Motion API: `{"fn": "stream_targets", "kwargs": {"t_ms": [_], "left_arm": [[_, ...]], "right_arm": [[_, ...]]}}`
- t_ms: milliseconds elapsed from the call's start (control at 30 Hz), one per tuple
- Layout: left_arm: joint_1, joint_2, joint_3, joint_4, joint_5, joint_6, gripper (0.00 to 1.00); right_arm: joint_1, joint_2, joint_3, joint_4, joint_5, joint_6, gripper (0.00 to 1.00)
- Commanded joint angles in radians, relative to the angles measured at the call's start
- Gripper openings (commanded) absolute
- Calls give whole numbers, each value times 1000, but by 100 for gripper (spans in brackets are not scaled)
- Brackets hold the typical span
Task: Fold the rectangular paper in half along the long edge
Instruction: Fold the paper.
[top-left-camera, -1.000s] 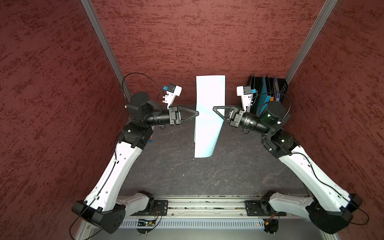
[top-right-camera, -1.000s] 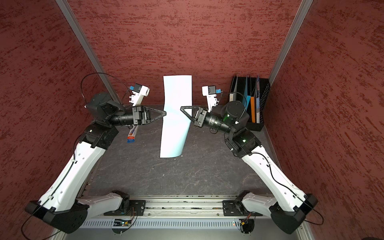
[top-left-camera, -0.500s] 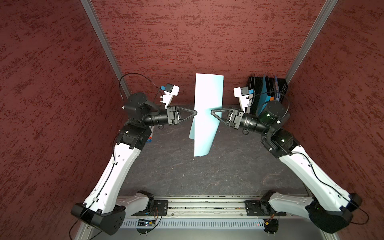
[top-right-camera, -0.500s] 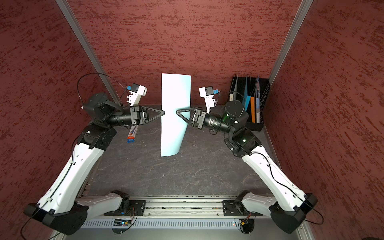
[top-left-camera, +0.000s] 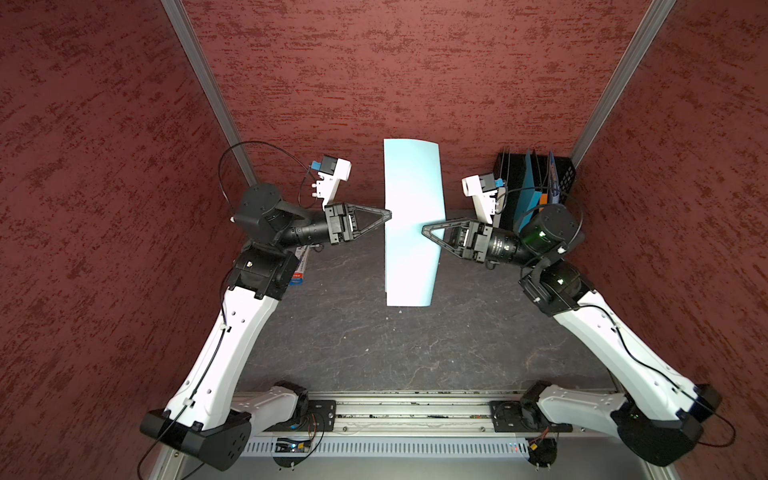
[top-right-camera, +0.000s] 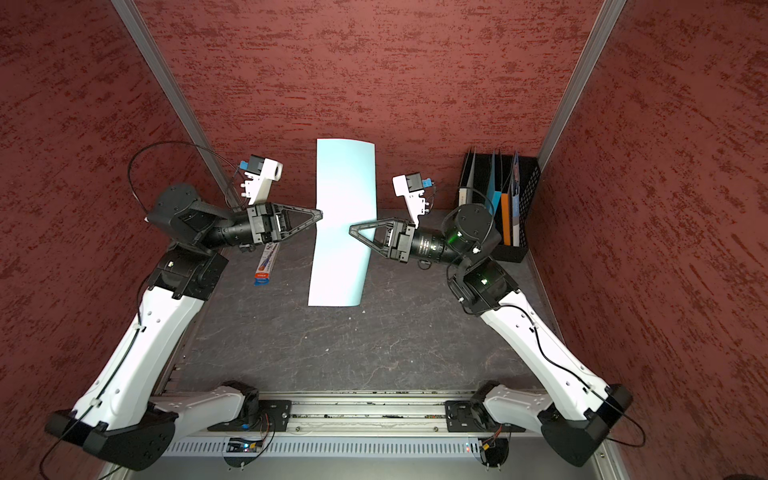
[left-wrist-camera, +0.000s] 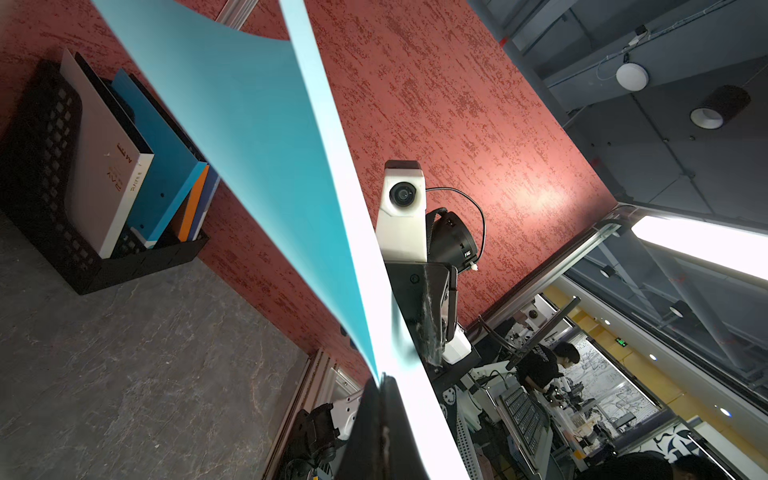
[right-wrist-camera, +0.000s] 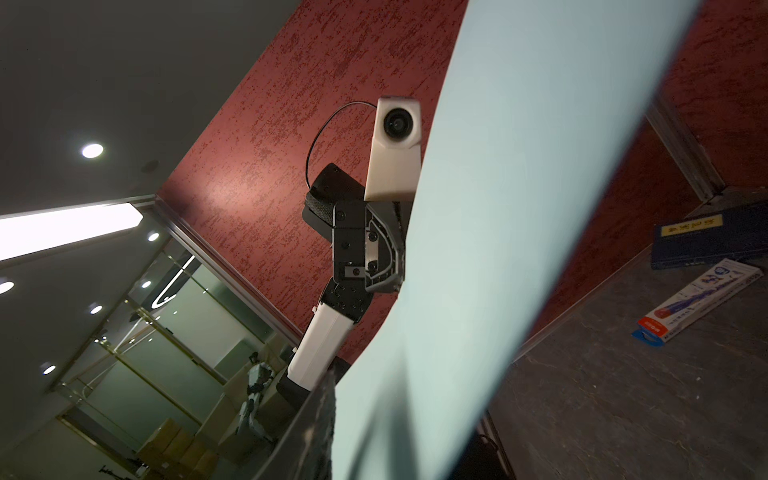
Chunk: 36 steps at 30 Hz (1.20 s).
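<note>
The rectangular paper is a pale sky-blue sheet held in the air above the table, long side running away from the front, slightly bowed. My left gripper is shut on the middle of its left long edge. In the left wrist view the paper fans out from the left gripper's pinched tips. My right gripper reaches over the right long edge, jaws apart on either side of the sheet. In the right wrist view one finger shows beside the paper, which hides the other.
A black file rack with books and folders stands at the back right corner. On the dark table at the left lie a small white-and-blue box and a navy booklet. Red walls close three sides.
The right gripper, shut on the paper's right edge a second ago, has opened and shifted slightly. The sheet's twisted lower end has swung straighter. The left gripper has kept its grip.
</note>
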Motion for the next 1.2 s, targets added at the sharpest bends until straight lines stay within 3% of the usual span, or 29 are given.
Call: {"fn": "stream_targets", "kwargs": {"t_ms": [0, 167, 367, 400, 467, 567, 700, 967, 1167], "left_arm": [[10, 3, 27, 37, -3, -10, 0], [16, -1, 21, 39, -5, -12, 0], [20, -5, 19, 37, -6, -9, 0], [21, -3, 19, 38, -6, -9, 0], [23, -3, 18, 45, -10, -14, 0], [24, 1, 16, 66, -14, -26, 0], [28, 12, 23, 97, -19, -45, 0], [28, 30, 31, 145, -17, -81, 0], [27, 19, 25, 126, -16, -70, 0]], "right_arm": [[2, -17, -6, 68, -33, 19, 24], [1, -28, -5, 52, -27, 9, 2], [1, -37, -1, 5, -29, -7, 0], [-1, -38, 3, -24, -27, -17, 22], [0, -40, 3, -47, -22, -24, 46], [2, -51, -21, -41, -18, -21, 53], [4, -64, -88, 50, -19, 31, 53], [11, -67, -156, 189, -17, 97, 45], [12, -67, -142, 189, -28, 96, 22]]}}
